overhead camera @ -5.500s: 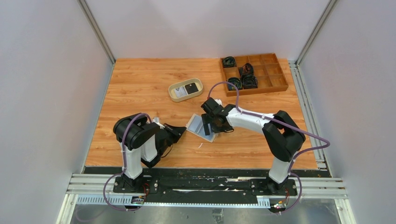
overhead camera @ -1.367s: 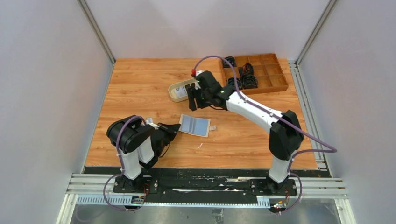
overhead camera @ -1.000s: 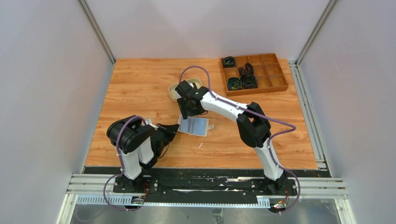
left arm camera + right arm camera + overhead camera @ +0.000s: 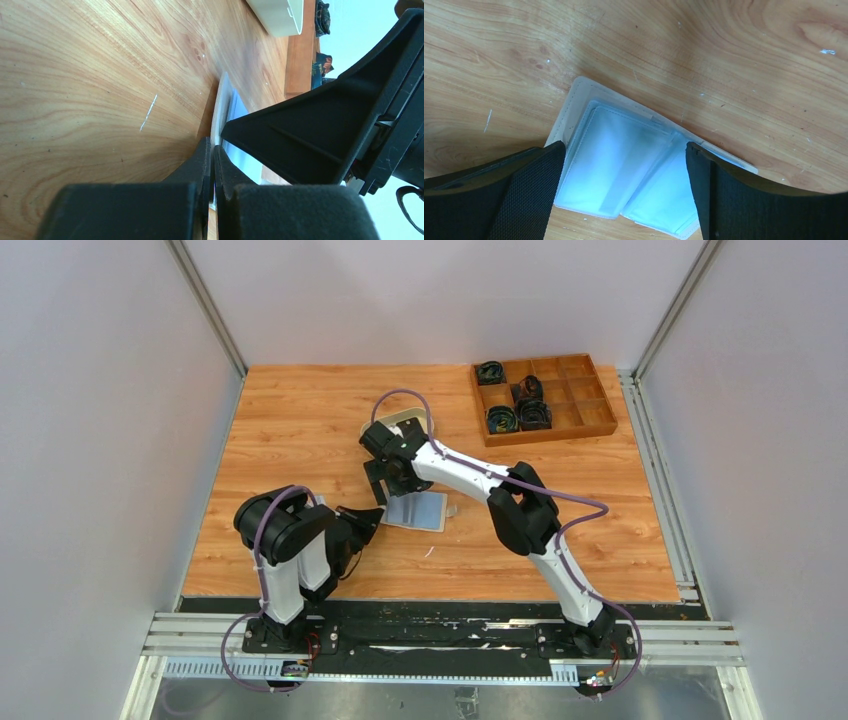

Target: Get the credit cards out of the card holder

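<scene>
We see the left hand closed, pinching the near edge of the open card holder. The right hand hangs wide open and empty; the holder lies below it on the surface.

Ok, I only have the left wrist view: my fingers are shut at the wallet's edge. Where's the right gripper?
Observer: The right gripper hangs open directly above the card holder, jaws spread wide over it.
Operator: Is the wallet folded or open?
Observer: Open, lying flat on the table with the pale blue inside facing up.
Operator: Any card showing inside?
Observer: No dark card shows in the right wrist view. The clear sleeves are too washed out to rule out a light one.
</scene>
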